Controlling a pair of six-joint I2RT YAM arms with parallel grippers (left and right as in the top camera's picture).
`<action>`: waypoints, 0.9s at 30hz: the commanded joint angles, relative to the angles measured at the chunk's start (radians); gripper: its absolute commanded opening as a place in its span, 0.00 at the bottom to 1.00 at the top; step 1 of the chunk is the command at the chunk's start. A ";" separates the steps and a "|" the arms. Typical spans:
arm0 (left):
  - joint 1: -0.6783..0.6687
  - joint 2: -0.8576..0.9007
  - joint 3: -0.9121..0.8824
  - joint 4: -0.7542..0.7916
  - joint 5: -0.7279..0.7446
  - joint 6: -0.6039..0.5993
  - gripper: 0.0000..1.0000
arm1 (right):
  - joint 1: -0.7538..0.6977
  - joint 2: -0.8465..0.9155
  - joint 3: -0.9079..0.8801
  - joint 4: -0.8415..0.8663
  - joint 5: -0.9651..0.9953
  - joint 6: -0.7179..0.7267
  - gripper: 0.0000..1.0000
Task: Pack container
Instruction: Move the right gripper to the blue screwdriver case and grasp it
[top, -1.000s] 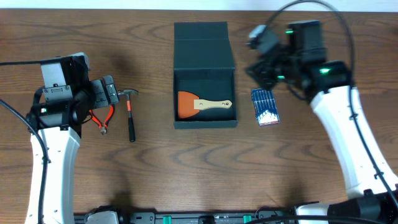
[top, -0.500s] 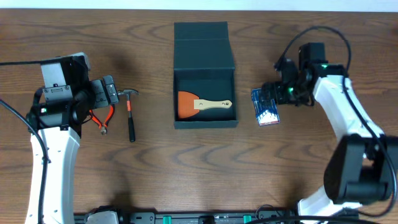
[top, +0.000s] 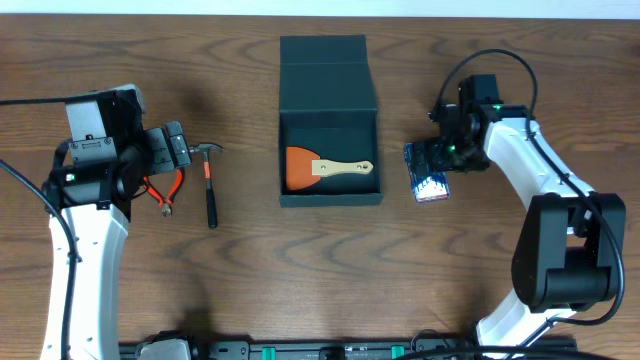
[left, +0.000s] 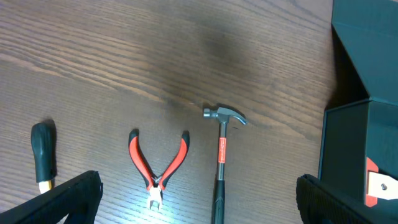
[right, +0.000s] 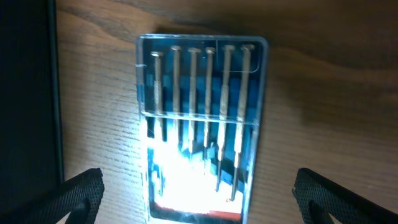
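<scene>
Container (top: 330, 198) open, orange wooden-handled scraper (top: 303, 168) inside. Clear case (right: 199, 124) of thin tools beside it, under right gripper (right: 199, 198), fingers (right: 78, 199) apart. Left gripper (left: 199, 199) apart too.

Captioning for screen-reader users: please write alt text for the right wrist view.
A clear plastic case of precision tools lies flat on the wooden table, glare across its lower half. The right gripper's dark fingers frame the bottom corners; the container's wall fills the left edge.
</scene>
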 joint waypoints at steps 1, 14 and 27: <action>0.005 0.002 0.025 0.000 0.013 0.010 0.98 | 0.013 0.007 -0.002 0.015 0.036 0.000 0.99; 0.005 0.002 0.025 0.000 0.013 0.010 0.98 | 0.020 0.060 -0.003 0.072 0.047 0.034 0.99; 0.005 0.002 0.025 0.000 0.013 0.010 0.98 | 0.049 0.190 -0.003 0.073 0.047 0.026 0.99</action>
